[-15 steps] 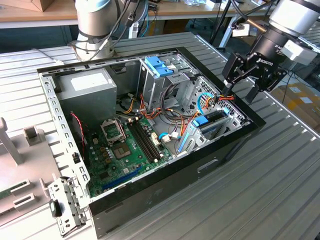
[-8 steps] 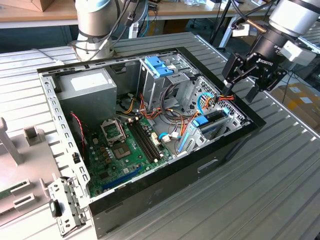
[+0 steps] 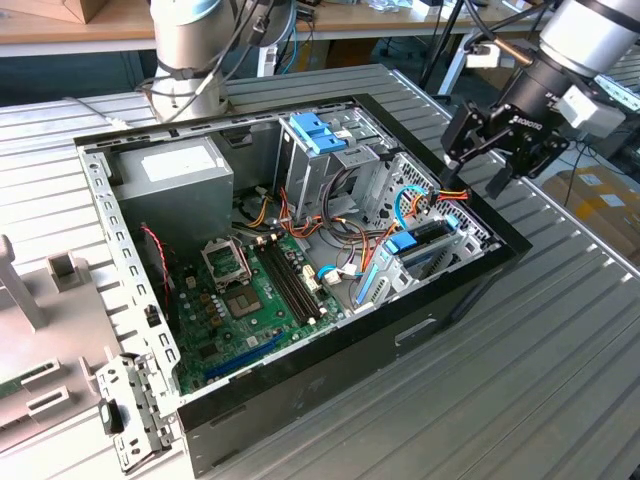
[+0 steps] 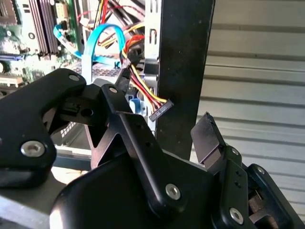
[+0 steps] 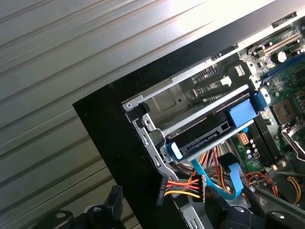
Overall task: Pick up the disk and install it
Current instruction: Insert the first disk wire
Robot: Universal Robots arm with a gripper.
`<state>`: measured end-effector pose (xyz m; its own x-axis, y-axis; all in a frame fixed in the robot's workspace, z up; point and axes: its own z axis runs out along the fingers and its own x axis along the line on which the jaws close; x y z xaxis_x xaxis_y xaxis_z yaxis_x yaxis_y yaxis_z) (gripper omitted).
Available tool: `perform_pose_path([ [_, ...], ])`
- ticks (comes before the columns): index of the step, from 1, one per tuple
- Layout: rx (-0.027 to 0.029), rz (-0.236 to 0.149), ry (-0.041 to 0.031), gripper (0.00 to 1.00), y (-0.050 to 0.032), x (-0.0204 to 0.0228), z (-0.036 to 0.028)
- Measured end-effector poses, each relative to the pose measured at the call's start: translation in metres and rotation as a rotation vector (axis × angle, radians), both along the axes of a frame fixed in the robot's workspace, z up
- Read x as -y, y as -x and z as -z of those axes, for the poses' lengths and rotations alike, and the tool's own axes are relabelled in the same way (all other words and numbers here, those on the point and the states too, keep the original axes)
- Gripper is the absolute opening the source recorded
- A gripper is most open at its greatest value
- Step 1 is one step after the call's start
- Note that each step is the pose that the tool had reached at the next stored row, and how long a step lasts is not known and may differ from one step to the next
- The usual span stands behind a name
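The disk stands on edge in the drive bay at the corner of the open computer case on the exterior view's right. In the first wrist view the disk shows its dark edge between metal rails, with a blue plastic tab on its side. My black gripper hangs above and just outside that corner, open and holding nothing. In the second wrist view the gripper straddles the case's black wall, one finger pad on the table side.
A loose red-yellow power connector and blue data cables hang beside the bay. Inside the case are the motherboard, a grey power-supply box and a metal cage with a blue latch. The arm's base stands behind.
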<state>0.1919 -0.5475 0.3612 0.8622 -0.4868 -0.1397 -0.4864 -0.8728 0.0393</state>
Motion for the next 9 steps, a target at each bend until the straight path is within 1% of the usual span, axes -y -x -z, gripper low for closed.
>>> perform_pose_path([
  [1,0.0003,0.004,-0.0042,0.78,0.0000,0.0001,0.0003],
  [2,0.0012,0.007,-0.0063,0.78,0.0000,0.0001,0.0006],
  [3,0.0039,0.010,-0.0076,0.78,0.0000,0.0000,0.0008],
  [6,0.0143,0.014,-0.0080,0.78,-0.0001,0.0001,0.0015],
  [7,0.0156,0.014,-0.0082,0.78,0.0000,0.0001,0.0016],
  [8,0.0289,0.015,-0.0082,0.78,0.0002,0.0001,0.0017],
  [9,0.0450,0.014,-0.0082,0.78,0.0000,0.0001,0.0018],
])
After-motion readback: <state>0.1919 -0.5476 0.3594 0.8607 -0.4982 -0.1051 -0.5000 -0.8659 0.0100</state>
